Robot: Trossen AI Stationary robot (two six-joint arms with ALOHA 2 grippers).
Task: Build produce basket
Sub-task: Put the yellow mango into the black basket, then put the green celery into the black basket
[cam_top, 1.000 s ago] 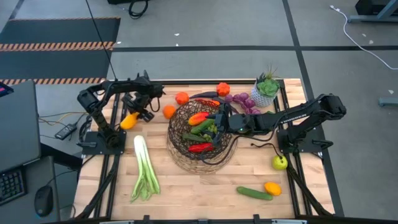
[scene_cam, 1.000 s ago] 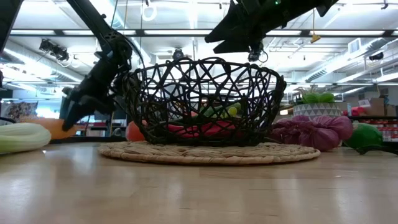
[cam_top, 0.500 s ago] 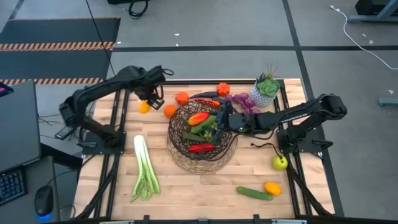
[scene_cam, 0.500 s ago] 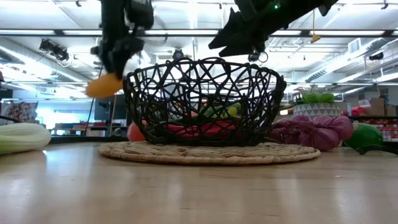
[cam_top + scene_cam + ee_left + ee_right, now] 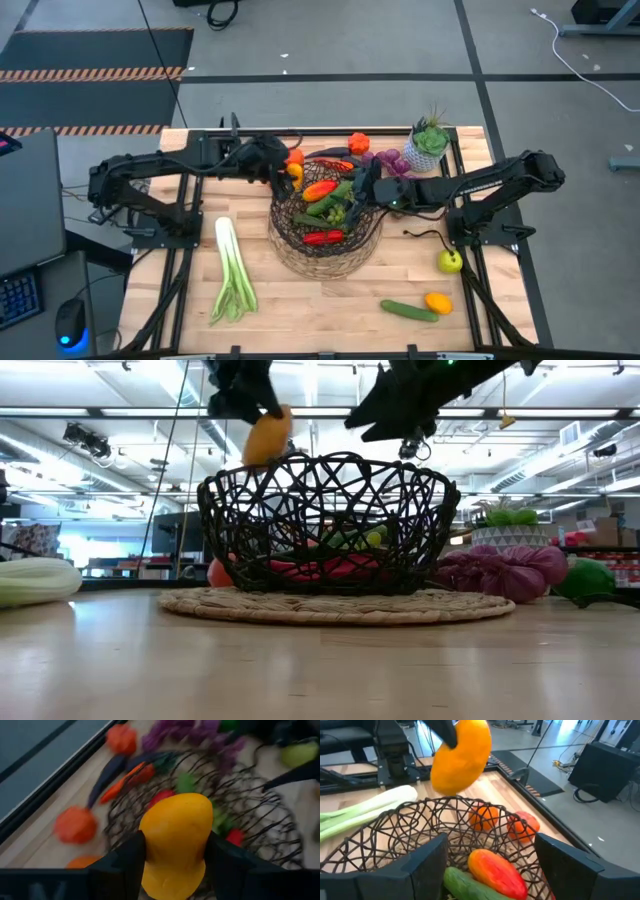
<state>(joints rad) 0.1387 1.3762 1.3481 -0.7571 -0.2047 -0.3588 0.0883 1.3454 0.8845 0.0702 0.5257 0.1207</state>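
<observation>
My left gripper (image 5: 285,170) is shut on a yellow-orange pepper (image 5: 175,840), which hangs over the far left rim of the basket (image 5: 300,262). The low view shows this pepper (image 5: 266,437) just above the dark wire rim (image 5: 325,460). In the basket lie a red-orange pepper (image 5: 320,190), a cucumber (image 5: 326,206), a red pepper (image 5: 322,237) and green grapes (image 5: 342,212). My right gripper (image 5: 356,193) stands open over the basket's far right rim, with nothing between its fingers (image 5: 427,862). My left gripper pinches the yellow-orange pepper between its two fingers (image 5: 125,862), on the two opposite sides (image 5: 150,855) of its body. The fingers come slanting down from the table's left side. The pepper is lifted clear, tilted, above the basket's rim.
A leek (image 5: 232,270) lies left of the basket. Behind it lie an orange (image 5: 292,156), a dark long pod (image 5: 330,153), a red-orange pepper (image 5: 359,142), purple onions (image 5: 390,160) and a potted plant (image 5: 425,145). An apple (image 5: 449,261), a cucumber (image 5: 408,310) and an orange piece (image 5: 437,302) lie near right.
My left gripper has lifted the yellow-orange pepper off the table left of the basket. It has swung up and toward the table's right, tipping from pointing down to slanting, until the pepper is above the basket's rim. My right gripper has stayed over the basket.
</observation>
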